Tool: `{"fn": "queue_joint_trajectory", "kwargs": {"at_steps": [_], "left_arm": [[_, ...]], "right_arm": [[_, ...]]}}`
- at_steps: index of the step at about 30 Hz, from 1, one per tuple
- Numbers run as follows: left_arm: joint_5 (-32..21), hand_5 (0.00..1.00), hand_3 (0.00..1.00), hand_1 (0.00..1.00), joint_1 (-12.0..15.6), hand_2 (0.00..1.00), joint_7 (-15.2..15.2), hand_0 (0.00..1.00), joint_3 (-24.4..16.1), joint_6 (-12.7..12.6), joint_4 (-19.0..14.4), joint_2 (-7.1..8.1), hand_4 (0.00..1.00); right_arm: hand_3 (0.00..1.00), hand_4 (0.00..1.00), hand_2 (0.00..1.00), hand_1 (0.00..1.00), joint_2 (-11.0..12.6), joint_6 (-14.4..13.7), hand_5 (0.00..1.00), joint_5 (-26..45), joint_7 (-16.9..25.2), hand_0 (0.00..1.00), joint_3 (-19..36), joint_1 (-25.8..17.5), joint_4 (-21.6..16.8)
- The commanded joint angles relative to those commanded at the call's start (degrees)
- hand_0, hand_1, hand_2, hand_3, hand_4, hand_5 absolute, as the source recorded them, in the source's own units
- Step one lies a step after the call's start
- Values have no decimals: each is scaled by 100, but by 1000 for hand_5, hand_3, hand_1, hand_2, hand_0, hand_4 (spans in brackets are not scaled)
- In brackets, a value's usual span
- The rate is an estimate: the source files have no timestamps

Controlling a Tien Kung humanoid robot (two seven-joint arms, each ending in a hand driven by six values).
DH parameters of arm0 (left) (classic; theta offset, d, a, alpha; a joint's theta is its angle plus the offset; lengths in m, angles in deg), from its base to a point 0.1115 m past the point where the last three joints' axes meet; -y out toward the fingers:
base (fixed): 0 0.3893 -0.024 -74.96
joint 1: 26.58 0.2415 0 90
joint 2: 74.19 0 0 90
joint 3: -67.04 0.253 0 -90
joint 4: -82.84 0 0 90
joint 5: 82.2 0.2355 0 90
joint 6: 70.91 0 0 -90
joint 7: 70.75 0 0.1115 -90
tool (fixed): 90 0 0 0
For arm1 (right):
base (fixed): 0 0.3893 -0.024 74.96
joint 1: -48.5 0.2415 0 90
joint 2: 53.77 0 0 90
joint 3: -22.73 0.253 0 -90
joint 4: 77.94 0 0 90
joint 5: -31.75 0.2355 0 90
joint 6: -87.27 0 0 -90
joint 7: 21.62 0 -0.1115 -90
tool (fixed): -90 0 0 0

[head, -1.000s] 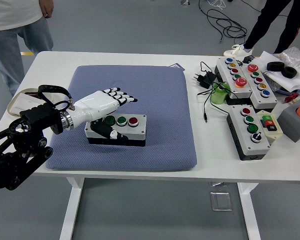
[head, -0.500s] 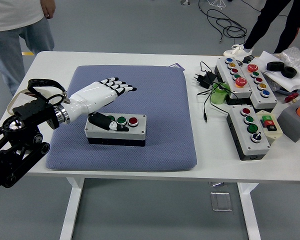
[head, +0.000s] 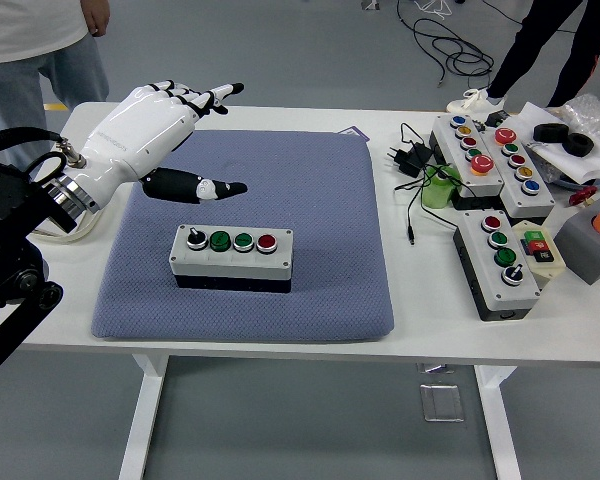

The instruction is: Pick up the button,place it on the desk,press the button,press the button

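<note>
left robot hand [head: 145,130] hovers open-fingered above blue mat [head: 330,200], apart from button box [head: 232,257].

White table [head: 400,330] standing on grey floor [head: 310,60], white legs showing below. Black cables [head: 450,45] lying on floor behind. Two persons standing at far side. Even light falling.

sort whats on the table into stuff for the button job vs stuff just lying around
For the job:
button box on the blue pad
left hand, open, raised above the pad

Lying about:
three other button boxes
black adapter and cable
green object
tape rolls
grey block
</note>
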Motion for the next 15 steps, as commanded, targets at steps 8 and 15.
{"fn": "queue_joint_trajectory", "kwargs": {"at_steps": [8,15], "left_arm": [[-231,998,721,27,55,78,-289,7,103,715,-233,-7,867],[-1065,998,727,2,61,38,-536,11,149,1919,-65,-4,827]], "right_arm": [[571,310,633,556,-2,0,260,-1,-8,629,6,-20,0],[571,310,632,556,-3,2,260,12,-9,630,-1,-26,0]]}}
